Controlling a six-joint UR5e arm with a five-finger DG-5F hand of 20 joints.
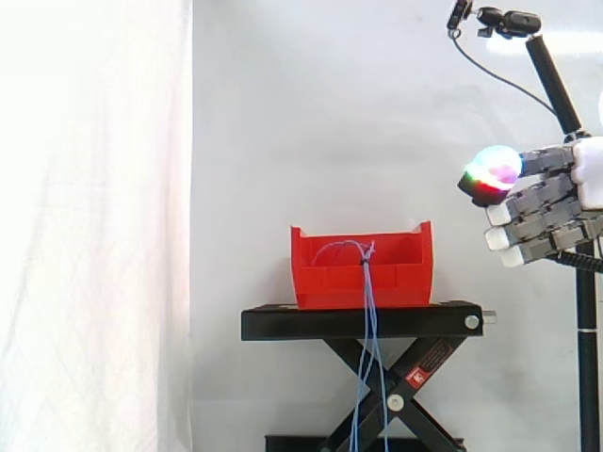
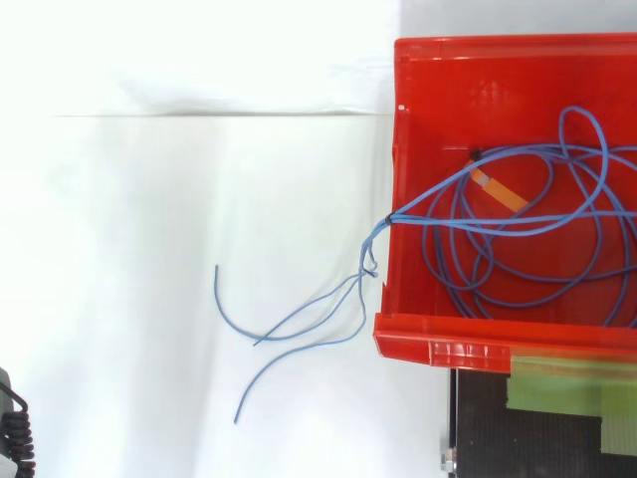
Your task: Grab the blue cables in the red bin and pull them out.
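A red bin point(image 1: 330, 273) stands on a black scissor stand point(image 1: 358, 322). Thin blue cables point(image 2: 518, 229) lie coiled in loops inside the bin point(image 2: 398, 149). A bundle of them, held by a small black tie, goes over the bin's wall, and the loose ends point(image 2: 289, 329) hang outside. In the side view these ends point(image 1: 369, 358) drop past the stand's top. My hand point(image 1: 537, 202) hovers to the right of the bin and above its rim, well apart from it. Its fingers reach out towards the bin, relaxed and holding nothing, with one pad glowing green and red.
A white curtain point(image 1: 94, 226) hangs behind and to the left. A black camera pole point(image 1: 589, 358) stands at the right edge, below and behind my hand. An orange strip point(image 2: 501, 191) lies on the bin floor under the cables. Green tape point(image 2: 567, 383) marks the stand's top.
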